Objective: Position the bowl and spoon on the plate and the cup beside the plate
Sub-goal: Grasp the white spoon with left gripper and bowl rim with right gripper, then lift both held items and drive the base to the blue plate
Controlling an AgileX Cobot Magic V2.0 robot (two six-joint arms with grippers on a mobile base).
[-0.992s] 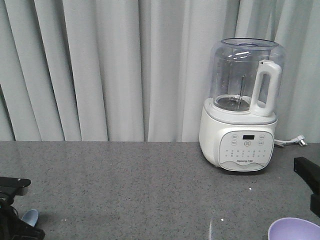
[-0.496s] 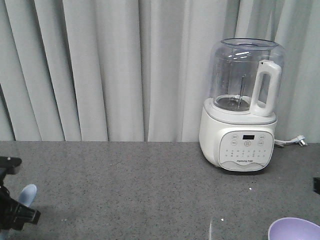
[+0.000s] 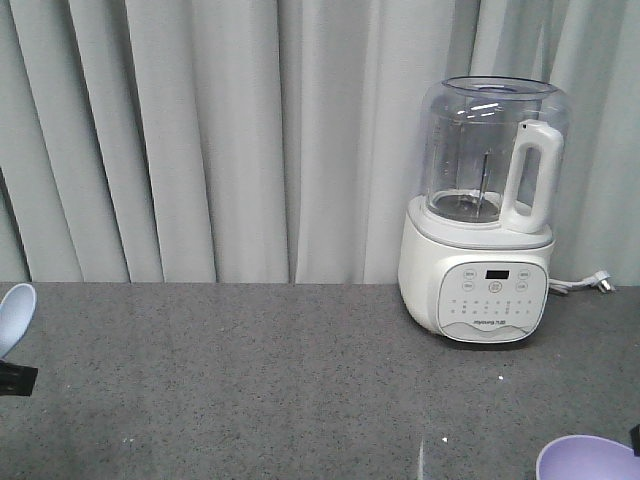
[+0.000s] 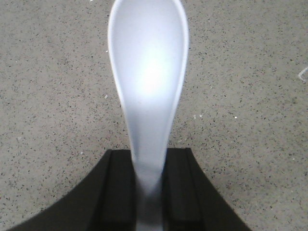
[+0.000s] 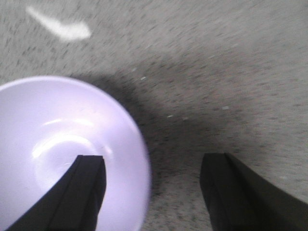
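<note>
The blender is parked back right on the counter, by the curtain. The bowl is sat in front of it, and the spoon is held up far left.

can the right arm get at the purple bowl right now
Probably yes. The right gripper is open right over the bowl, one finger over its inside and the other outside the rim, with nothing else between. The view is blurred, so its height is unclear.

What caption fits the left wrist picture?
The left gripper holds the pale spoon by its handle over the speckled grey counter.
</note>
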